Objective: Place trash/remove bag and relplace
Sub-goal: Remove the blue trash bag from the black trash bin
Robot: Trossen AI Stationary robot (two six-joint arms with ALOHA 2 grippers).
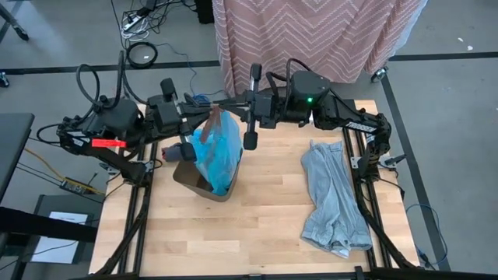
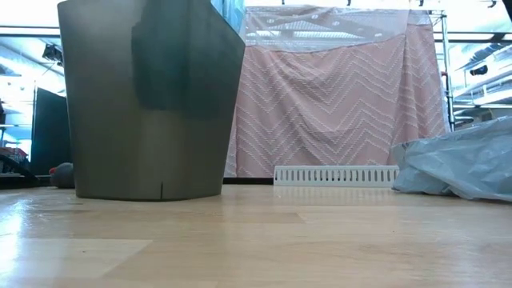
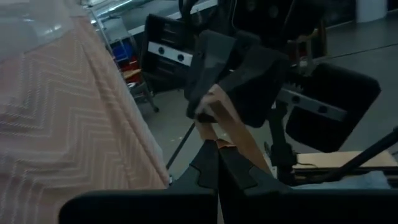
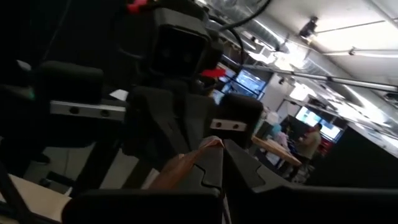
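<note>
Near the table's back edge, left of centre, a dark bin [image 1: 185,177] is seen standing upright on the wooden table [image 1: 264,233]. A blue bag [image 1: 220,152] is shown lifted partly out of the bin, its lower part still inside the rim and its body bulging over the bin's right side. The bag's top is gathered into a narrow brownish strip [image 1: 213,117] that is pulled upward to a point between the two grippers. In the low view the bin [image 2: 150,96] is seen as a tapered grey container resting flat on the table, with a sliver of blue at its upper rim. Contents of the bag cannot be made out.

The left gripper [image 1: 208,110] is reached in from the left, held level above the bin, with its fingers clenched on the gathered strip; in the left wrist view the strip [image 3: 233,127] is seen rising from between the closed fingers [image 3: 208,165]. The right gripper [image 1: 227,105] is reached in from the right, also level, and is met tip to tip with the left; its jaws are pinched on the same strip [image 4: 186,165]. A crumpled grey bag [image 1: 334,198] is laid flat on the table's right side, well apart from the bin.
</note>
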